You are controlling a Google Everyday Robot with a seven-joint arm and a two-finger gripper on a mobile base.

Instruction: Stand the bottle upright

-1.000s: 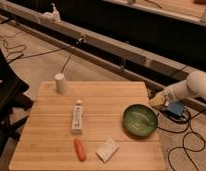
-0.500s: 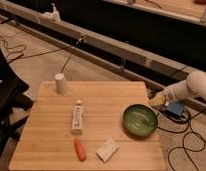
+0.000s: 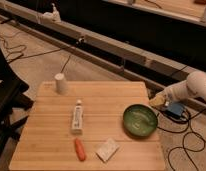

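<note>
The bottle point(image 3: 77, 117) lies flat on the bench point(image 3: 113, 97); the tool point(image 3: 158, 101) hangs off its right edge.
Whether the tool is open cannot be told; best to clear the green bowl point(image 3: 140, 120), grip across the bottle's body, then swing the cap upward.

**Robot body: visible parts**

One arm point(image 3: 193, 87) is in sight, at the right edge of the scene. Its casing is white and smooth. The outermost segment is a large rounded bulb, and a slimmer white segment narrows leftward from it. The gripper point(image 3: 157, 101) at the tip is smaller and pale cream rather than pure white. It sits just beyond the right edge of the desk point(image 3: 96, 145). Seams, screws and markings are too blurred to tell. The base is out of view.
</note>
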